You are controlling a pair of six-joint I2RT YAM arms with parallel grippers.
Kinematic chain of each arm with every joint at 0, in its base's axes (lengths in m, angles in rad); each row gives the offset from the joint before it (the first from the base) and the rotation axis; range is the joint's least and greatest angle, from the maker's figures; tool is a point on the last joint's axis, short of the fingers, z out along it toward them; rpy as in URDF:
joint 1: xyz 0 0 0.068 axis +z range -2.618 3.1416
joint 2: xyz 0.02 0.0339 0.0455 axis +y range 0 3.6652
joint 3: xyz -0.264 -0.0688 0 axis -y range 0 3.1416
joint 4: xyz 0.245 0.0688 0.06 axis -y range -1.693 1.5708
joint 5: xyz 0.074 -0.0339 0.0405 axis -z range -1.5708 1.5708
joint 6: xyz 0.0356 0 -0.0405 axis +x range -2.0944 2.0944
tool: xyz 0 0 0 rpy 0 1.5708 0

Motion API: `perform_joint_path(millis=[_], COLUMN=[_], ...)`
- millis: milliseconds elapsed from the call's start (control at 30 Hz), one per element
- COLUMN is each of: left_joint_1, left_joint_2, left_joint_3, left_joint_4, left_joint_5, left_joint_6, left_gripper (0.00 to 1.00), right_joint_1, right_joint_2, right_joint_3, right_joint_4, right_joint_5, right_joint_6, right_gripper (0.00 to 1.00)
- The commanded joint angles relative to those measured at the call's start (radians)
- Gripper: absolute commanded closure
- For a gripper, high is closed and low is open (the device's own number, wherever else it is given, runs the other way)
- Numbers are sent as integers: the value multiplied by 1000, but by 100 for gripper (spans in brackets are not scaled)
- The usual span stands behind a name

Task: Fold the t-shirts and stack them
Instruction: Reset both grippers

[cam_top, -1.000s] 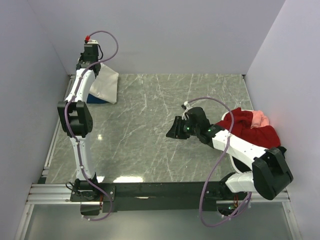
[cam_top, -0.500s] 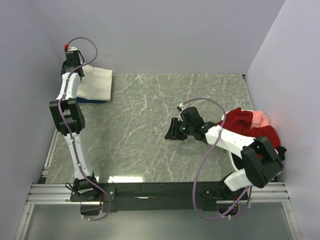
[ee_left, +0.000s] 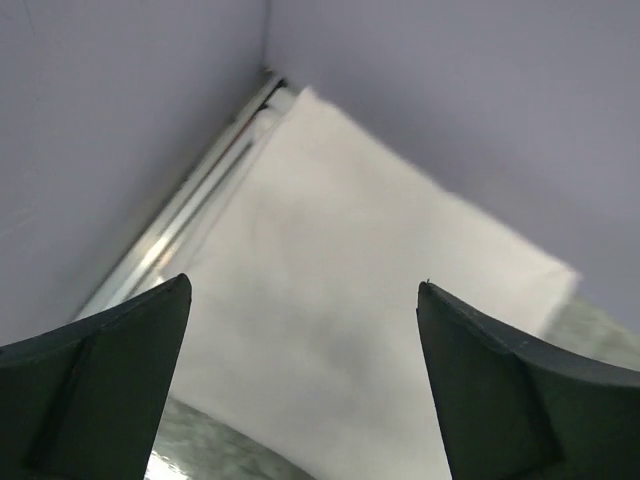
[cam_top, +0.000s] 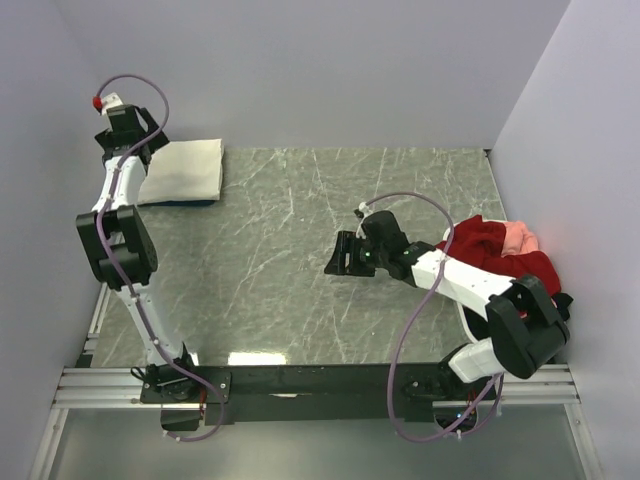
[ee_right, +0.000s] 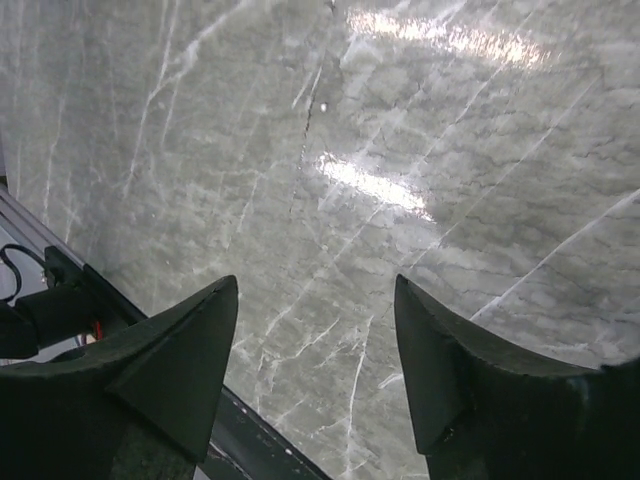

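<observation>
Upper left: folded cream shirt lies on a dark blue shirt, so this placement looks complete. The left gripper hovers above, jaws apart and empty. Centre: right gripper, likewise spread and empty. Likely next: fetch from the red-pink pile, right edge.

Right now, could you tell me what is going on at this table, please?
Two robot arms are folding and stacking t-shirts. The left gripper hangs open above a folded cream-white t-shirt in the far left corner, which lies on a dark blue t-shirt. The right gripper is open and empty over the marble table. A red t-shirt and a pink t-shirt lie crumpled at the right edge, not yet folded.
</observation>
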Motion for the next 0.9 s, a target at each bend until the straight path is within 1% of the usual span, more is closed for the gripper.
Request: perform_joint_path(millis=[0,67,100,133,167,200,233,267,300,333,367,400,433,467,500,533,567,600,633,667,700,733,800,833,867], left_joint_1=[-11,-31,-40,-69,-86,-104,-145,-170,-198,-265,-300,-339,-413,-448,-480,-535,-563,-590,-644,-673,-734,-768,-833,-889,-914], left_joint_2=[-125,-177,-199,-238,-261,-281,-304,-356,-387,-448,-478,-507,-554,-574,-594,-628,-647,-663,-695,-711,-728,-768,-808,-841,-858], left_joint_3=[-68,-151,-180,-209,-270,-298,-331,-407,-450,-496,-588,-631,-666,-735,-772,-843,-875,-909,-958,-981,-1003,-1048,-1093,-1128,-1145], left_joint_4=[72,75,75,77,75,68,68,74,103,120,144,173,178,183,215,229,229,267,284,287,290,305,321,322,312], left_joint_5=[104,119,124,119,115,109,104,95,87,72,61,44,-6,-12,-11,-8,-14,-9,-9,-32,-45,-57,-75,-80,-88], left_joint_6=[-160,-199,-231,-244,-253,-265,-288,-297,-314,-320,-325,-329,-339,-352,-384,-401,-420,-443,-454,-460,-468,-471,-466,-465,-466], left_gripper=[1,1,1,0,1,1,1,1,1,1,1,1,1,0,0,1,0,1,1,1,1,0,0,1,1], right_joint_1=[6,6,6,6,6,6,5,5,5,5,3,1,1,0,-3,-5,-6,-9,-12,-14,-12,-14,-15,-15,-15], right_joint_2=[-67,-78,-93,-101,-110,-121,-127,-131,-144,-153,-164,-182,-193,-213,-220,-231,-246,-254,-262,-279,-291,-302,-335,-346,-366], right_joint_3=[49,47,41,38,36,36,36,38,39,39,36,33,32,27,24,21,19,18,15,6,-2,-10,-45,-56,-71], right_joint_4=[7,10,14,21,21,21,16,11,8,2,1,-1,-8,-10,-12,-15,-19,-25,-31,-33,-33,-30,-21,-22,-27], right_joint_5=[38,48,54,61,74,80,84,88,92,97,103,115,120,127,140,146,150,157,167,175,184,198,213,221,238], right_joint_6=[-16,-18,-21,-19,-19,-21,-22,-22,-22,-21,-21,-19,-16,-18,-19,-18,-19,-19,-18,-16,-15,-9,-2,4,7], right_gripper=[29,25,21,20,18,18,17,17,16,16,16,15,15,15,15,14,14,14,14,14,14,14,14,14,14])
